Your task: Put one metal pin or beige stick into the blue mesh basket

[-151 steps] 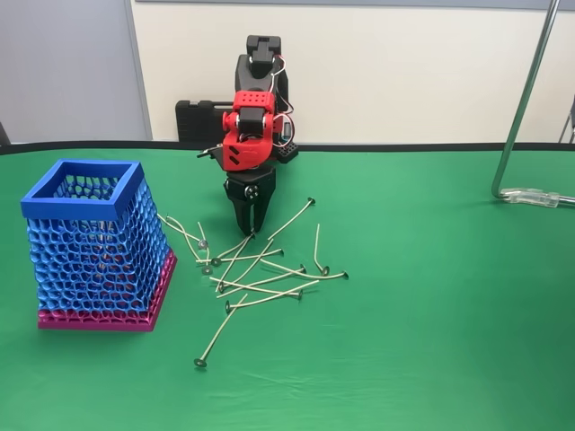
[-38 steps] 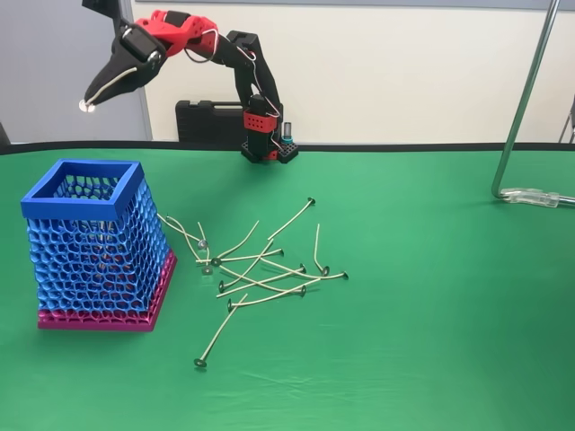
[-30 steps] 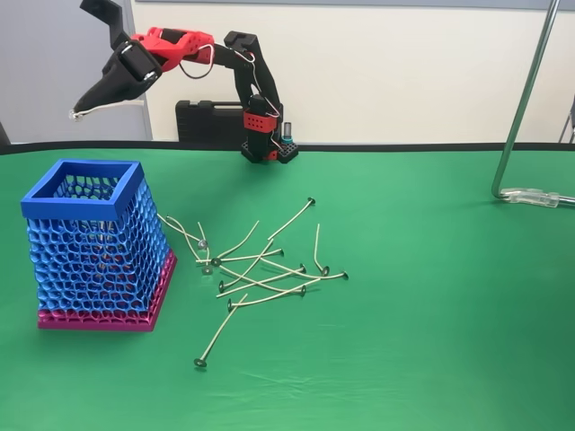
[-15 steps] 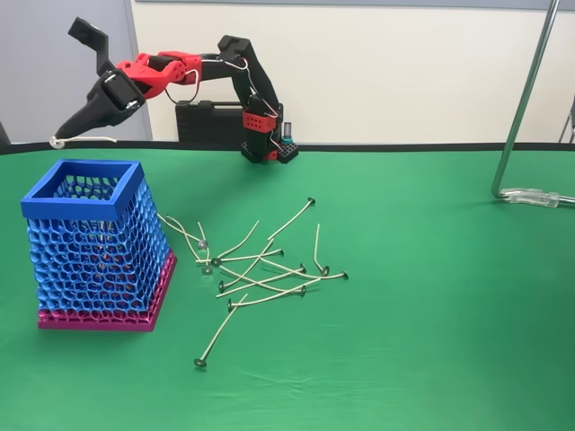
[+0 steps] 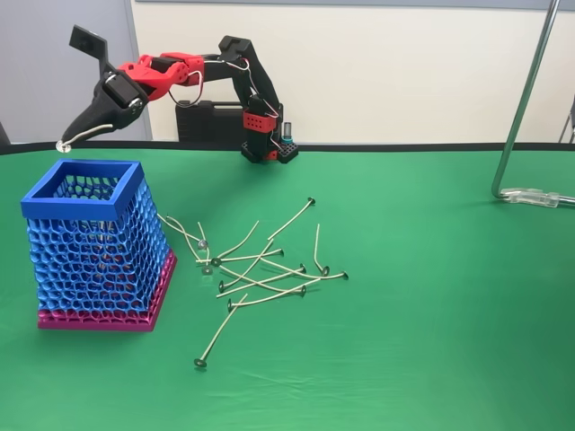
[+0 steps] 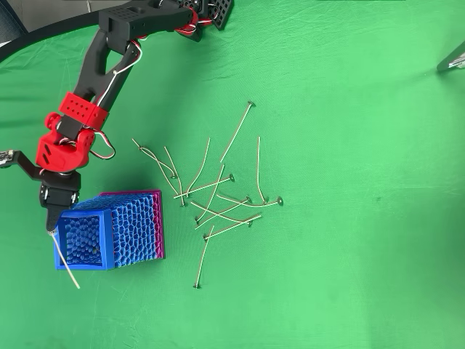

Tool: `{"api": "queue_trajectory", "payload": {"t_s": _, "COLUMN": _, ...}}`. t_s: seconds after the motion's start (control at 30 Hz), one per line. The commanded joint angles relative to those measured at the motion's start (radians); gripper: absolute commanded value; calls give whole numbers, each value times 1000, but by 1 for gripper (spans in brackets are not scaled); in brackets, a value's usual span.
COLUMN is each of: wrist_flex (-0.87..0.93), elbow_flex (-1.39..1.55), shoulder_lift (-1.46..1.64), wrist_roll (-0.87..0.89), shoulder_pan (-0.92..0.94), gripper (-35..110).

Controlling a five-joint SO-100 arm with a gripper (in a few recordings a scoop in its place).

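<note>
You are holding the hand (image 5: 90, 126), pinching one beige stick (image 6: 65, 262), above the blue mesh basket (image 5: 85, 202) near the table's (image 5: 431, 359) left edge; centre the stick's tip over the opening before releasing.

table (image 5: 431, 359), covered in green cloth, black edge along the far side in the fixed view. on it:
- basket (image 5: 94, 247), blue mesh, pink base, standing upright at the left in the fixed view; lower left in the overhead view (image 6: 109, 231).
- pins (image 5: 260, 269), a loose crossed heap just right of the basket near the table's middle (image 6: 218, 196); thin, beige-metallic, each with a small round head; one lies apart at the front (image 5: 218, 334).
- arm base (image 5: 268, 144), at the far edge.
- stand foot (image 5: 535, 196), metal, far right, with a slanting pole rising from it.
</note>
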Motion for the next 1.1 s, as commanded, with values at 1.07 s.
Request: {"api": "queue_trajectory", "payload": {"t_s": 1.07, "wrist_flex": 233, "elbow_flex": 368, "shoulder_lift": 558, "wrist_roll": 238, "shoulder_pan": -91, "gripper": 1}}
